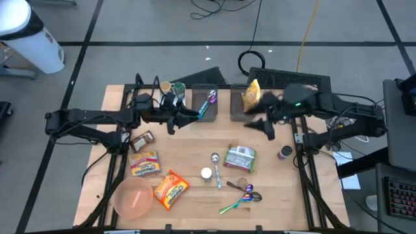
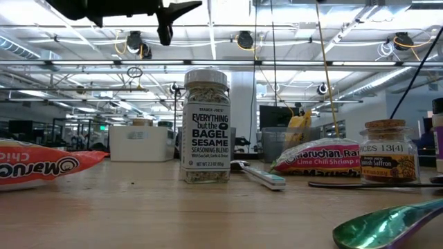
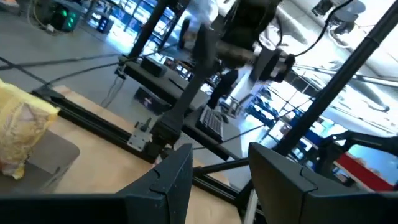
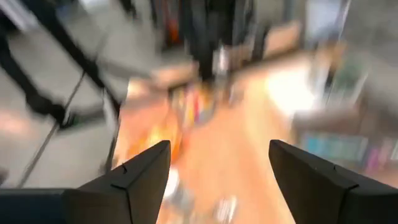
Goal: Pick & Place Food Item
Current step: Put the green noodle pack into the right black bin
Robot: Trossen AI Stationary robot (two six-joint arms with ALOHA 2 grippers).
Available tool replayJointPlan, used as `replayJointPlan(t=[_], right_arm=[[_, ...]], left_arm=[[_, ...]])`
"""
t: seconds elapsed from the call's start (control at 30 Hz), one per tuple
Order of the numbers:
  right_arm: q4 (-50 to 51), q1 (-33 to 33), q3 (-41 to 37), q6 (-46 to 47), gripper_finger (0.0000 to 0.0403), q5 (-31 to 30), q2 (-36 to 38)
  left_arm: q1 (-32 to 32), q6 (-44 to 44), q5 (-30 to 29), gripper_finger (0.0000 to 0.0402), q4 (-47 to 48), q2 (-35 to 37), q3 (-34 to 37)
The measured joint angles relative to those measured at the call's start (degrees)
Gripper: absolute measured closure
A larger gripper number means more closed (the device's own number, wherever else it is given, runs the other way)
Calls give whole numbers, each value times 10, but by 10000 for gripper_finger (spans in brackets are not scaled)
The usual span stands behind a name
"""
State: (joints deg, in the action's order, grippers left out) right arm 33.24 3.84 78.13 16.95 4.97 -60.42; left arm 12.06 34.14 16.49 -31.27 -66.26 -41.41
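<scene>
- high view: the yellow snack bag point(image 1: 251, 95) stands in the right-hand bin point(image 1: 239, 112) at the far edge of the table point(image 1: 188, 162).
- right gripper point(image 1: 260, 123) hangs just in front of that bin, fingers spread, empty.
- left gripper point(image 1: 184, 118) waits by the left bin point(image 1: 207, 91), partly open, empty.
- remaining packets lie nearer the table's front; the orange noodle packet point(image 1: 170, 189) lies diagonally, on the left arm's side.

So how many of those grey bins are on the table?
2, side by side at the table's far edge. The left bin holds a shiny spoon; the right bin holds a yellow bag. None seems to be hidden.
</scene>
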Motion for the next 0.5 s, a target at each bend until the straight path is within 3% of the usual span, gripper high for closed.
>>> replayJointPlan(t=[0.13,0.23,0.5], right_arm=[[143,-11,-1,77,144,55,-35],[187,-29,-15,143,146,58,-59],[86,-99,-164,402,147,52,-56]], left_arm=[[7,20,14,238,13,0,0],[6,23,15,238,28,0,0],[1,22,25,238,46,0,0]])
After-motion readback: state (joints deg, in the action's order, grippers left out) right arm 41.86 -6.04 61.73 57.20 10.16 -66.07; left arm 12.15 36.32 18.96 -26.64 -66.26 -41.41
